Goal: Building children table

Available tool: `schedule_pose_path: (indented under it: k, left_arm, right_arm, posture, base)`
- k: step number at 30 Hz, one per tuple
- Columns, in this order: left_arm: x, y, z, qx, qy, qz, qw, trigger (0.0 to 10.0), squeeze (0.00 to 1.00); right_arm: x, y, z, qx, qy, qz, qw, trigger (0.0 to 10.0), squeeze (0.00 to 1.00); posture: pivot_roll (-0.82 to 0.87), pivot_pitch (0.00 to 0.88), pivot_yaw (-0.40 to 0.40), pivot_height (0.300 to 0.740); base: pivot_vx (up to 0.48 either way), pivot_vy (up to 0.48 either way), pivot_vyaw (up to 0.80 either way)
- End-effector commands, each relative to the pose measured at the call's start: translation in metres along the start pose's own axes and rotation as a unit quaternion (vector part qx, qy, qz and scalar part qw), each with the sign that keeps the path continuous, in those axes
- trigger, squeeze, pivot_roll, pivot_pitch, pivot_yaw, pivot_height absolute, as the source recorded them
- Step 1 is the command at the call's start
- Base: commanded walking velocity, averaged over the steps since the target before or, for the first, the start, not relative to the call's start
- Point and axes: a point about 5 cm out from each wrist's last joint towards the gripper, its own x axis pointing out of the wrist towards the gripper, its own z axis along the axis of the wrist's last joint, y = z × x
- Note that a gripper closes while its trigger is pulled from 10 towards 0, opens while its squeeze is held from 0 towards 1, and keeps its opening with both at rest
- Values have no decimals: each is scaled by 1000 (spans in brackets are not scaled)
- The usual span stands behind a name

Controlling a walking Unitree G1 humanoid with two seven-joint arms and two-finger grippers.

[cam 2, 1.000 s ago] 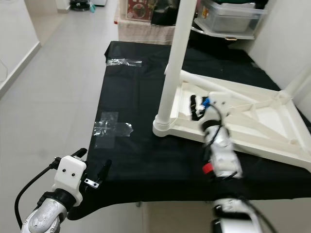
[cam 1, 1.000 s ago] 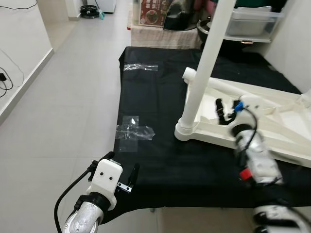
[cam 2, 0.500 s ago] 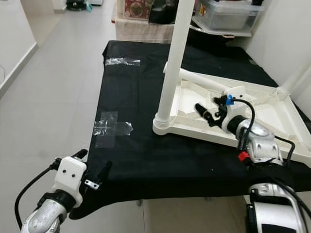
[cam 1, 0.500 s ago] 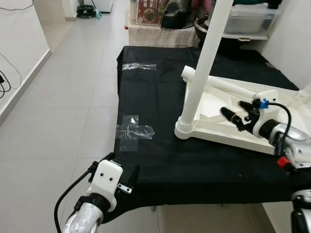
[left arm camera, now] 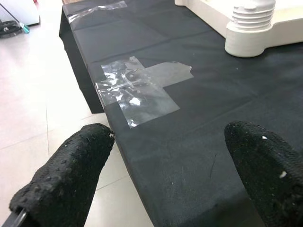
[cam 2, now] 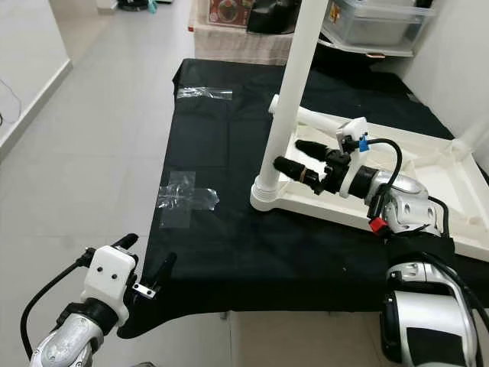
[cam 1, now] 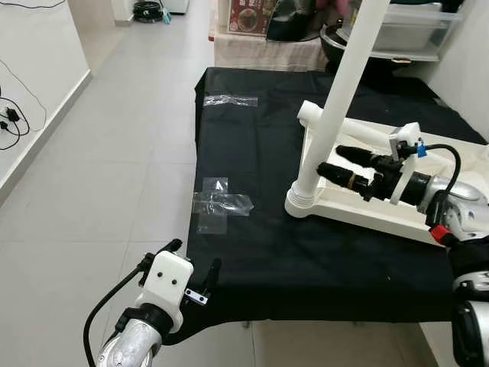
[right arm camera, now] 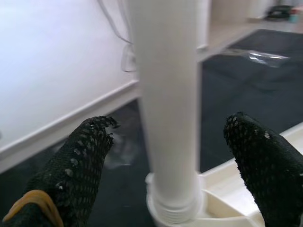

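The right arm reaches in from the right side over the black-covered table's near right part, wrist level, and its right gripper (cam 1: 341, 162) points leftward with the two black fingers (right arm camera: 265, 163) spread apart, one on either side of the upright white leg (right arm camera: 168, 94), not touching it. The left arm hangs low off the table's near left corner, its left gripper (cam 1: 192, 267) held just at the near edge with fingers (left arm camera: 71, 175) parted and nothing between them.
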Motion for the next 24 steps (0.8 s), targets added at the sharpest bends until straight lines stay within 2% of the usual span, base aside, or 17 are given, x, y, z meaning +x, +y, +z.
schedule_pose_path:
  k: [1,7,14,19,24]
  left_arm:
    - [-2,-3,-1,4,9,-8,1000,10000,0]
    - [-3,-3,-1,4,10,-8,1000,10000,0]
    - [-4,-4,1,3,6,-9,1000,10000,0]
    - [-3,-5,2,6,4,-11,1000,10000,0]
    - [-3,-5,2,6,3,-11,1000,10000,0]
  right_arm:
    - [-2,1,2,3,-2,21,1000,10000,0]
    - [1,0,0,1,4,23,1000,10000,0]
    - [13,1,3,-6,-9,22,1000,10000,0]
    - [28,5,9,-12,-17,40,999,10000,0]
    - [33,5,9,-16,-16,34,999,10000,0]
  posture:
    - [156,157,-98,740]
    - [154,157,-98,740]
    - [155,158,-101,740]
    - [152,157,-103,740]
    - [152,160,-102,740]
  base:
    - [0,0,0]
    - [0,0,0]
    - [0,0,0]
    - [0,0,0]
    - [0,0,0]
